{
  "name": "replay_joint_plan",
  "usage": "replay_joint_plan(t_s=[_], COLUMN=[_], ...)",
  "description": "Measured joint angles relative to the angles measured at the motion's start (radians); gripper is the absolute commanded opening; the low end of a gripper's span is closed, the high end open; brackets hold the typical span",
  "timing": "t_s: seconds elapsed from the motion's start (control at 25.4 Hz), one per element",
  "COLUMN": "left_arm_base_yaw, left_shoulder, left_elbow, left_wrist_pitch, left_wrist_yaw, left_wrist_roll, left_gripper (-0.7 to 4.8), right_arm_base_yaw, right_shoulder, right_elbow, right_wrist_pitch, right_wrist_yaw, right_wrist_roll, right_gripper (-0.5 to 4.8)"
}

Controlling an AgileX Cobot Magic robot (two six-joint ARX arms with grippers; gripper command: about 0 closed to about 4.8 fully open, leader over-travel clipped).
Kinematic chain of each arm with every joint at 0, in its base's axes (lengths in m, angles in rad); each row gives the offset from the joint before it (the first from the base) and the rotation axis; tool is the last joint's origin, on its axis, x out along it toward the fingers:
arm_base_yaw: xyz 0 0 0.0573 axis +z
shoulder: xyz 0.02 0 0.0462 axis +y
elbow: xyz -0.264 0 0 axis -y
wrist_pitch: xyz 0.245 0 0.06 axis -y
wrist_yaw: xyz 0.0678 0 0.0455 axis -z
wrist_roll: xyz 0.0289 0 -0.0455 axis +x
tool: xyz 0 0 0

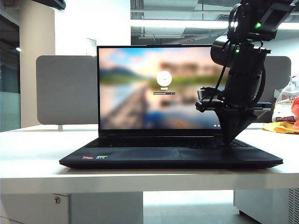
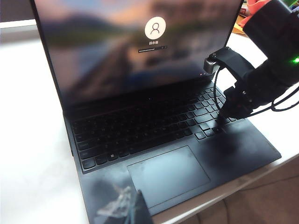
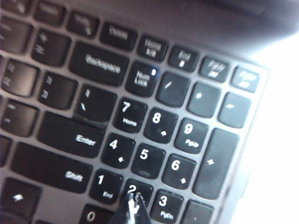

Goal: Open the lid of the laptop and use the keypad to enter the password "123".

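Pressing: right gripper (image 3: 133, 210), tips together, on the "2" key of keypad (image 3: 154, 140) | left gripper (image 2: 126, 205) shut, empty, blurred, held high above table | laptop (image 1: 170, 156) on table (image 1: 32, 158), lid (image 1: 140, 88) upright, open, seemingly login screen

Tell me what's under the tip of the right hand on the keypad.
The right hand, closed to a point, sits on the keypad's 2 key, between 1 and 3. Its tip covers the key's lower part, so any small legend printed there is hidden.
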Motion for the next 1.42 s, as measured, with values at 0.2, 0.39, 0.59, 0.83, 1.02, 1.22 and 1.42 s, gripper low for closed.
replay_joint_plan(t_s=[0.2,0.39,0.59,0.83,1.02,1.22,1.42], left_arm_base_yaw=[0.000,0.000,0.000,0.000,0.000,0.000,0.000], left_shoulder=[0.000,0.000,0.000,-0.001,-0.001,-0.001,-0.001], left_elbow=[0.000,0.000,0.000,0.000,0.000,0.000,0.000], left_wrist_pitch=[0.000,0.000,0.000,0.000,0.000,0.000,0.001], left_wrist_yaw=[0.000,0.000,0.000,0.000,0.000,0.000,0.000], left_wrist_roll=[0.000,0.000,0.000,0.000,0.000,0.000,0.000], left_gripper=[-0.04,-0.04,-0.04,-0.05,-0.04,-0.04,-0.04], right_arm_base_yaw=[0.000,-0.006,-0.013,-0.029,-0.031,-0.031,-0.031], right_shoulder=[0.003,-0.054,-0.050,-0.031,-0.022,-0.002,0.005], right_elbow=[0.004,0.001,-0.001,-0.006,-0.006,-0.006,0.001], right_wrist_pitch=[-0.005,-0.010,-0.010,0.000,0.000,0.003,0.003], right_wrist_yaw=[0.002,0.026,0.027,0.027,0.026,0.010,0.005], right_wrist_roll=[-0.009,-0.014,-0.014,-0.014,-0.014,-0.014,-0.014], right_gripper=[-0.05,-0.05,-0.05,-0.05,-0.05,-0.05,-0.05])
